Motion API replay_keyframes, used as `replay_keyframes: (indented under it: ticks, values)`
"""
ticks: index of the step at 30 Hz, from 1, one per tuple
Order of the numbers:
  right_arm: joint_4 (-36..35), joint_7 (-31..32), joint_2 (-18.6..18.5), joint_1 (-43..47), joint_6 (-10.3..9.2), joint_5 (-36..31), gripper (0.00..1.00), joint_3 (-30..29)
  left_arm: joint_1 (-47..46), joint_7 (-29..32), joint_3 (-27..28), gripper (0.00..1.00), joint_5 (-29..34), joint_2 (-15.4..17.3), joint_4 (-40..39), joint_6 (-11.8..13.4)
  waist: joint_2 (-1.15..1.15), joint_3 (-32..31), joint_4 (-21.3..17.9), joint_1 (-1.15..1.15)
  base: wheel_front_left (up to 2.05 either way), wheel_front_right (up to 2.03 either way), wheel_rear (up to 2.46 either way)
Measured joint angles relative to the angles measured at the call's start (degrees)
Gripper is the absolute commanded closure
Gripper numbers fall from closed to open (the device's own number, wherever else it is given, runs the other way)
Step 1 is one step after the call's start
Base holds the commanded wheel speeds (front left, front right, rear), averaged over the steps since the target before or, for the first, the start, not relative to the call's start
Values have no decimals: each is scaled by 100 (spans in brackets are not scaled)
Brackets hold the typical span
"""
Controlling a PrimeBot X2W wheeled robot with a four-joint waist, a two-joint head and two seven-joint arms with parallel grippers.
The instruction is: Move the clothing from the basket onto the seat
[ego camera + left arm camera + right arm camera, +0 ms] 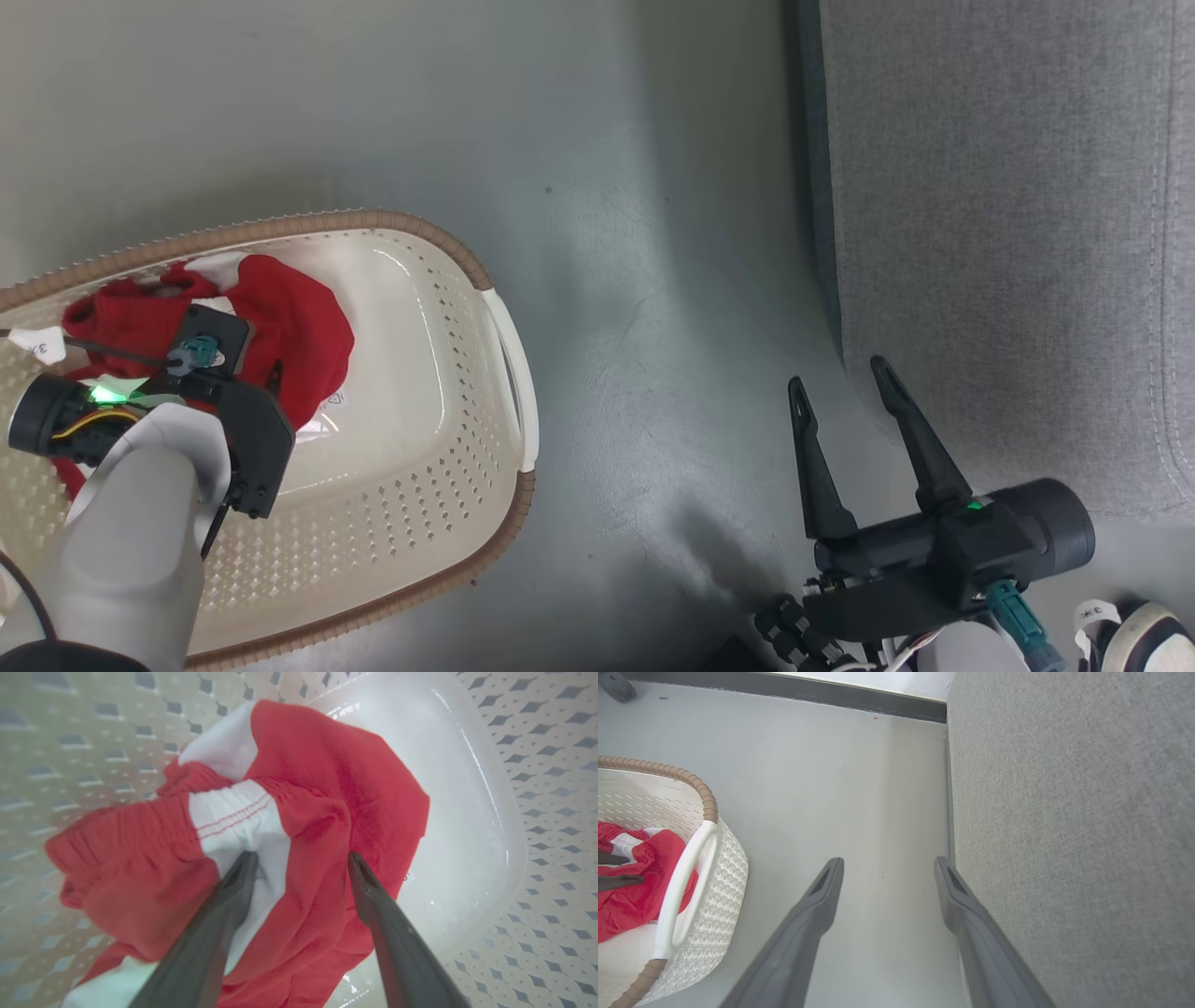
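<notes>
Items as we log them, each placed from the basket.

1. Basket (355, 222): on the floor (607, 280), upright, with its white handle on the end nearest the seat.
2. Clothing (299, 327): inside the basket, bunched in a heap toward the end away from the handle. It is red with a white panel and a gathered waistband. None of it has left the basket, so we judge the task to be at its first pick.
3. Left gripper (302, 856): down inside the basket with its jaws spread wide. The fingertips straddle a raised fold where red meets white. It grips nothing yet, and we cannot tell whether the tips press the cloth. We read the wide stance as a way to take in a thick fold for one closing pinch.
4. Right gripper (837, 373): well to the right of the basket, over bare floor, spread wide and empty. We judge it parked clear of the left arm's path.
5. Seat (1008, 233): farther right of the basket, beyond that strip of floor, with nothing on the part we see.
</notes>
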Motion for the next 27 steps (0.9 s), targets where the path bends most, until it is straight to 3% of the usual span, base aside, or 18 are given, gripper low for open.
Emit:
replay_keyframes:
  ticks: [8,14,15,16,17,27]
  values:
    - [-185,0,7,-81,-27,0,0,49,-162,81,-225,0,293,8,278,8,0,171,-49,0,0,0,0]
    - [-279,0,9,-79,-44,0,0,67,-258,155,-310,0,380,-45,447,231,0,188,-57,-1,0,0,0]
    - [-291,0,10,-79,-45,0,0,69,-271,166,-309,33,381,-56,477,266,0,191,-56,-1,0,0,0]
    - [-302,0,10,-79,-46,0,0,70,-299,194,-310,87,382,-67,516,305,0,193,-55,-1,0,0,0]
    - [-313,0,10,-78,-49,0,0,70,-325,227,-308,100,382,-80,544,315,0,194,-54,-1,0,0,0]
    - [-334,0,12,-82,-51,-8,0,69,-360,129,-222,100,368,-122,739,459,0,163,-28,-1,0,0,0]
